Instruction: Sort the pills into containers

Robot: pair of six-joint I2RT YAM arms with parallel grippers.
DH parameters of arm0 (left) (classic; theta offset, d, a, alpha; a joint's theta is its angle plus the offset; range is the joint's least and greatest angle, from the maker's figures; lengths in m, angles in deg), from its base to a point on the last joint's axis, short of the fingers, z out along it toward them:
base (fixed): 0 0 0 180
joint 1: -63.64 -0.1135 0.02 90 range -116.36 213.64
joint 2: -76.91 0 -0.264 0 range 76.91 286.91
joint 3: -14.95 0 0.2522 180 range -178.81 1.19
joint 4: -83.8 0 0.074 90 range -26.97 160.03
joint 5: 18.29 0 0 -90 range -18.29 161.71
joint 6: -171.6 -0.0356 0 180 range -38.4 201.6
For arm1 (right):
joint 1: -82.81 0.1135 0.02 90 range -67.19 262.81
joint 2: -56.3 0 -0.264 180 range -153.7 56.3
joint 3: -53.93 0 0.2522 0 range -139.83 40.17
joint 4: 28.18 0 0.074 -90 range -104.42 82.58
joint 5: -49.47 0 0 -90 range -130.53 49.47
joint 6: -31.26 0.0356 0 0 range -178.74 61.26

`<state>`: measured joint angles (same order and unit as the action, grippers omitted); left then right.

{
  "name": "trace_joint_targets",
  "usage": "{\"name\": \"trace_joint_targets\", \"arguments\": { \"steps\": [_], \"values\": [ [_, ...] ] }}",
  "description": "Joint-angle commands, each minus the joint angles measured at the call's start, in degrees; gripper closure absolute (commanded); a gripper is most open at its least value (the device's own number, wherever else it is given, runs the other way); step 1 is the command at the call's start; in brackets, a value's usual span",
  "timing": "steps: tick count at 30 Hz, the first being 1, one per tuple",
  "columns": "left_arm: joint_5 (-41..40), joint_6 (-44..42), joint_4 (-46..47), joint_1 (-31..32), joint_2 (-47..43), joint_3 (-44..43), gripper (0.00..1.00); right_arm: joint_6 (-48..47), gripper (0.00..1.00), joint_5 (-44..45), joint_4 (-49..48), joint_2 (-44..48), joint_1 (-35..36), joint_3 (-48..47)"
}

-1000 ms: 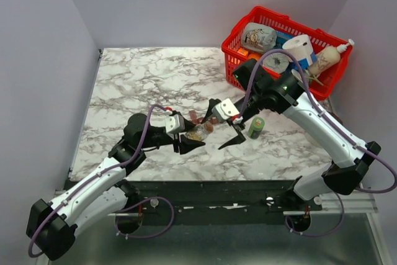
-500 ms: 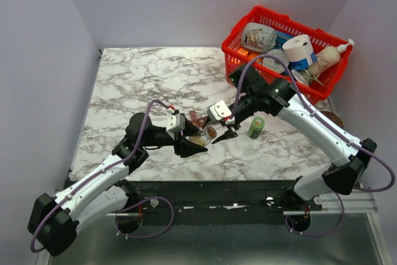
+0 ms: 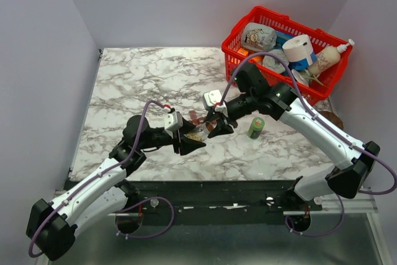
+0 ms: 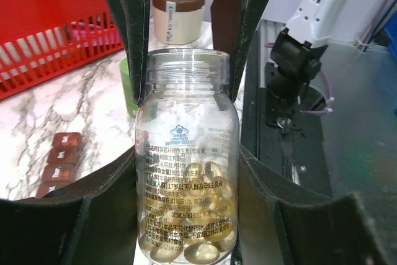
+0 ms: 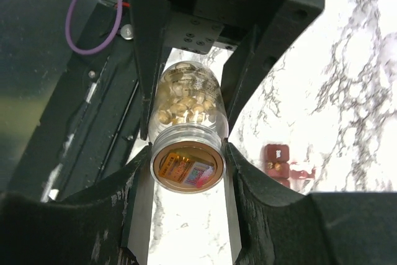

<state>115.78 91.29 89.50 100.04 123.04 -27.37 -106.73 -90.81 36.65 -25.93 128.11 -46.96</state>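
The left end effector [image 4: 189,159] is holding a clear bottle [image 4: 186,91]. Its two fingers press on the fat part of the bottle, one on each side. The right end effector [image 5: 188,153] is at the other end of the same bottle. Its fingers are pulled in narrow and sit tight on both sides of the neck, right by the mouth. So the bottle is held between the two end effectors, tipped on its side above the desk [image 3: 142,79]. The pills [image 4: 198,206] are small, shiny and yellow. They are all inside the bottle, heaped at the end that the left end effector holds. The pill box [image 4: 57,162] is a dark red strip of little square cups. It lies flat on the desk, just beside the two end effectors, on the side away from the arm bases. One of the lids that show is open. A small green bottle [image 3: 255,127] stands on the desk near the right end effector, under its arm. A red basket [image 3: 267,12] full of things sits well behind the right end effector.
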Motion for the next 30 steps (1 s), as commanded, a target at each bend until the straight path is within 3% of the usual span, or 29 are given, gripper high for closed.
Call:
{"name": "trace_joint_targets", "arguments": {
  "steps": [1,3,10,15,16,19,20,24,25,30],
  "values": [
    [-11.91,-3.80,2.60,-0.10,-0.78,-1.59,1.00,13.18,0.63,1.33,-4.75,0.15,0.41,2.32],
    [-11.73,-3.54,2.42,-0.10,0.10,-1.59,1.00,13.71,0.56,1.24,-5.27,0.41,0.49,2.49],
    [-14.01,-2.66,3.13,-0.10,0.63,-1.33,1.00,18.45,0.56,0.18,-8.17,-0.64,0.40,2.32],
    [-14.28,-2.93,2.42,-0.10,0.80,-1.24,1.00,20.65,0.79,0.18,-9.58,-1.00,0.40,3.11],
    [-14.11,-2.93,2.16,-0.10,0.72,-1.24,1.00,20.65,0.80,0.27,-9.50,-0.91,0.40,3.28],
    [-13.05,-4.15,-0.73,-0.19,0.54,-1.68,0.63,19.95,0.83,2.72,-9.58,-0.12,0.32,4.60],
    [-13.05,-4.68,-2.66,-0.28,0.02,-1.85,0.40,19.43,0.83,4.39,-9.58,0.32,0.23,5.13],
    [-13.40,-8.10,-8.11,-0.46,-2.53,-2.38,0.06,18.90,0.84,6.69,-9.67,1.99,-1.35,7.59],
    [-14.53,-9.42,-9.34,-0.72,-3.14,-2.47,0.01,18.90,0.84,6.95,-9.67,2.51,-2.40,8.03],
    [-19.37,-16.89,-18.92,-1.16,-6.57,-3.17,0.01,17.49,0.86,13.26,-9.76,3.22,-5.66,12.59]
  ]
}}
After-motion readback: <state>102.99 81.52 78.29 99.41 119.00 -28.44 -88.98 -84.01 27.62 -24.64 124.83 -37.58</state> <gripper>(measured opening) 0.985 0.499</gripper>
